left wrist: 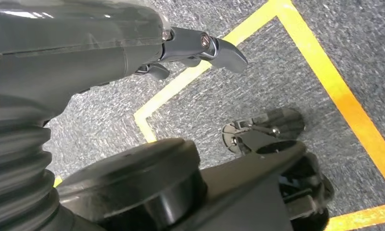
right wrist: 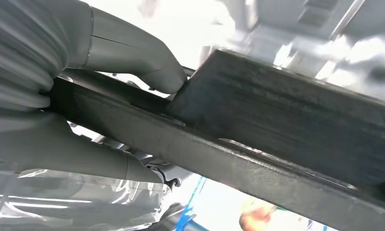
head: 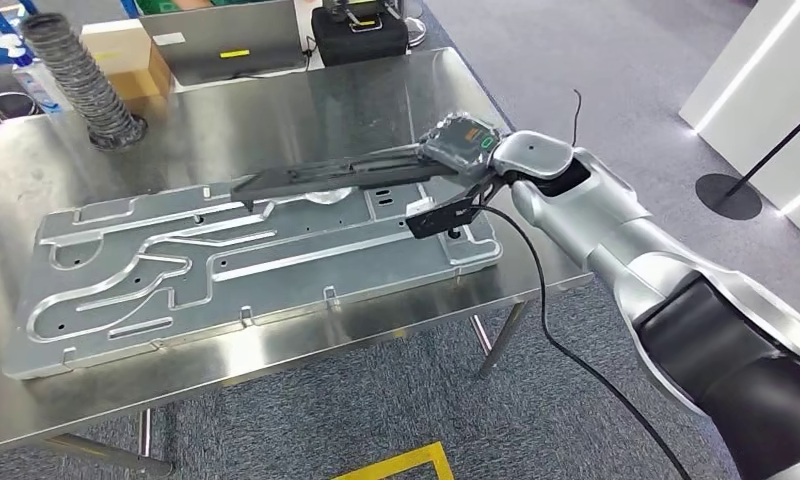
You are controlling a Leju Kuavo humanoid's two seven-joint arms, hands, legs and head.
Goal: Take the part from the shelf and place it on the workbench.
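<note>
A long flat black part (head: pixel 326 177) hangs just above the steel workbench (head: pixel 276 100), over the far edge of a large grey metal panel (head: pixel 256 260) with grooves. My right hand (head: pixel 461 150) grips its right end; its left tip is close to or touching the panel. In the right wrist view the thumb (right wrist: pixel 142 62) and fingers (right wrist: pixel 75 154) clamp the black part (right wrist: pixel 277 125) from both sides. My left hand (left wrist: pixel 200 48) hangs over grey carpet with its fingers open and nothing in it.
A grey ribbed hose (head: pixel 81 80), a cardboard box (head: pixel 126 55) and a grey case (head: pixel 226 40) stand at the bench's far side. A black cable (head: pixel 546 300) trails from my right wrist. Yellow floor tape (head: pixel 396 465) lies before the bench.
</note>
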